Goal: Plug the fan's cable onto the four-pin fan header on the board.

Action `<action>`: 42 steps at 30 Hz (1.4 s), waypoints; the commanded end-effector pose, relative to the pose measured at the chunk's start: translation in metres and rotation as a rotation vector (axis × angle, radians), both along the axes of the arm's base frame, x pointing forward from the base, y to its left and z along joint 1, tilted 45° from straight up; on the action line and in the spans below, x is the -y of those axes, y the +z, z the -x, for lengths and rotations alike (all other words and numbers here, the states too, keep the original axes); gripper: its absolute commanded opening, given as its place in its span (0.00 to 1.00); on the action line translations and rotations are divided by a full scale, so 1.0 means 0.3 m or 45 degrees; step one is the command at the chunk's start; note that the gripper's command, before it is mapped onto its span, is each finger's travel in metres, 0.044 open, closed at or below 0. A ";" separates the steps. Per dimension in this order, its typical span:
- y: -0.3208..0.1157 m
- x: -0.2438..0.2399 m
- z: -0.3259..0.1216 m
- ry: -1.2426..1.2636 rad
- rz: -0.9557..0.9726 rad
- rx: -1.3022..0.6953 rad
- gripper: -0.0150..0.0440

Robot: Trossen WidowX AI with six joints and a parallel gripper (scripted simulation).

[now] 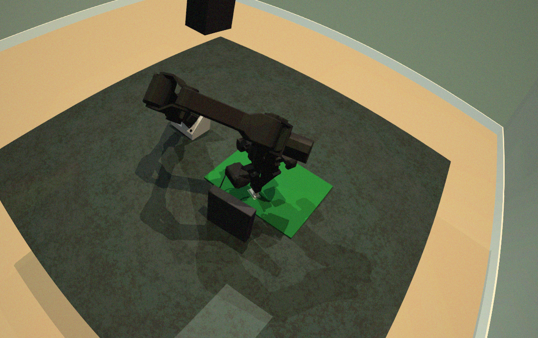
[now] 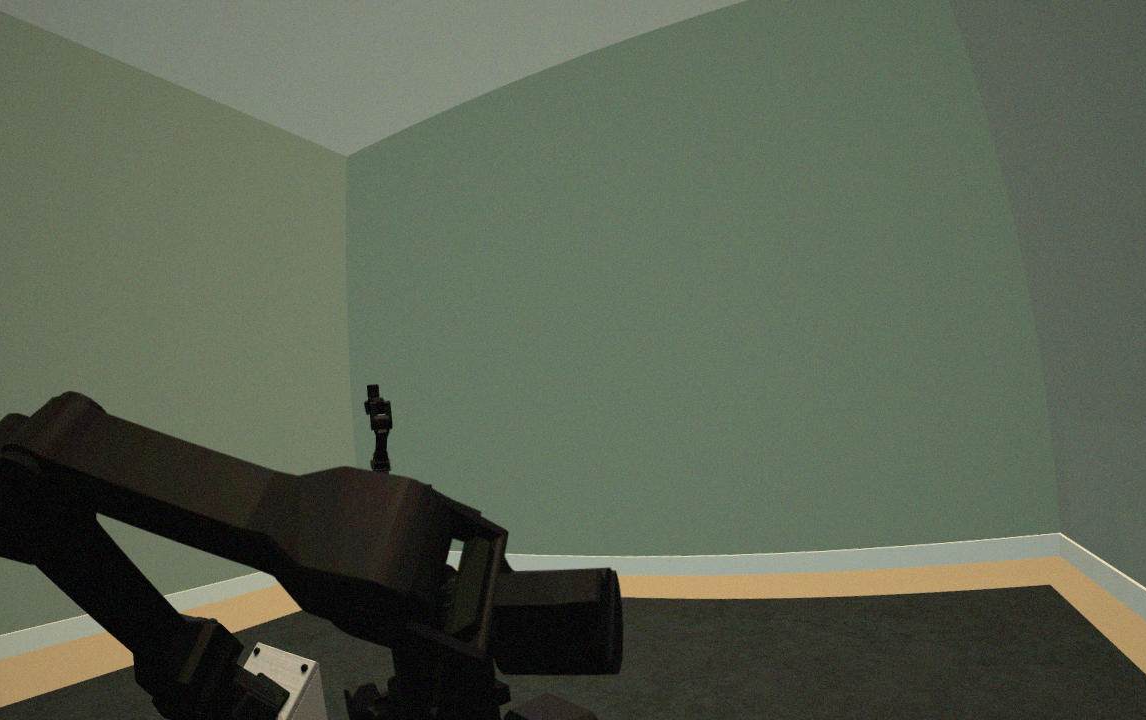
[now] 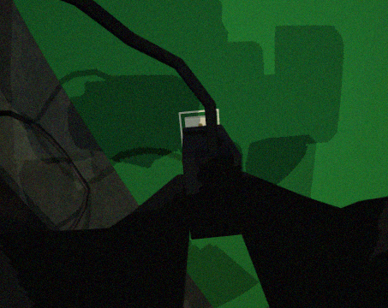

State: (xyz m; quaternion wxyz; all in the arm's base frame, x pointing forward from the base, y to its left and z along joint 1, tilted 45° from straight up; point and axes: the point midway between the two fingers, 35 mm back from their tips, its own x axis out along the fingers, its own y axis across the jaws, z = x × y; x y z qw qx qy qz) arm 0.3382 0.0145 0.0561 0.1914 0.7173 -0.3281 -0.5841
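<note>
The green board (image 1: 304, 185) (image 3: 369, 128) lies under the arm. The white fan header (image 1: 253, 193) (image 3: 194, 121) sits on it inside a white outline, near the board's edge by the dark block. My gripper (image 1: 257, 188) (image 3: 207, 181) points down and is shut on the cable's dark plug (image 3: 198, 150). The plug is over the header and covers most of it in the wrist view. Whether it is pushed down cannot be told. The black cable (image 3: 157, 52) runs from the plug to the upper left. In the exterior view the fingertips, plug and board are out of view.
A dark upright block (image 1: 231, 214) stands at the board's edge, close to the gripper. A thin loop of cable (image 3: 67, 156) shows beside the board at the left of the wrist view. A grey metal piece (image 1: 195, 127) (image 2: 304, 685) stands by the arm's base.
</note>
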 end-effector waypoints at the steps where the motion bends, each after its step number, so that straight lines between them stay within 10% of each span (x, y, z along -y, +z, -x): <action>1: -0.002 0.004 0.001 0.008 0.006 -0.004 0.25; 42: -0.045 0.047 -0.006 0.008 0.007 -0.003 0.25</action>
